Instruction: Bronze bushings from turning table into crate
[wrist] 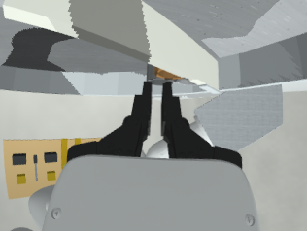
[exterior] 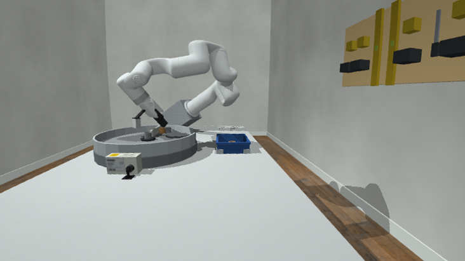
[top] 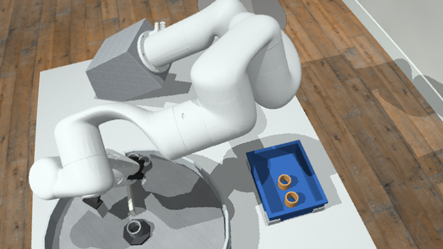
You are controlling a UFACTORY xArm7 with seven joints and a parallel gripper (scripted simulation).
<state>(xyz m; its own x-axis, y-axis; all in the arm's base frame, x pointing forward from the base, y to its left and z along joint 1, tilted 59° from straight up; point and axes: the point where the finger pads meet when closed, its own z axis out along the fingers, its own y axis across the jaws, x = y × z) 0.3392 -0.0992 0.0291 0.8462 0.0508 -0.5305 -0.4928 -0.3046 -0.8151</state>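
My gripper point(wrist: 156, 90) is almost closed. Only a thin gap is left between the two black fingers, and I see nothing in that gap, so I think it holds nothing right now.

In the wrist view, a small bit of the bronze bushing point(wrist: 169, 76) peeks out just past the fingertips. It is right in front of the hand, a tiny bit toward the right-side finger. Most of it is hidden, so I cannot tell which way its hole points, or if a finger touches it. In the exterior view, the same orange spot point(exterior: 161, 129) sits just under the tip of the slanted hand, low on the turning table point(top: 224, 215). From the top, the hand covers it.

So the thing that matters most is this: the bushing is straight ahead and a little below my fingertips. I think my next move is a short push forward and down along the fingers, so the thin gap goes over the ring's wall.

The steel bushings stand close to the fingertips, near the back rim of the table. They should stay there.

The crate point(top: 262, 187) is off the table to the side. Two bronze bushings point(top: 283, 180) already lie in it.
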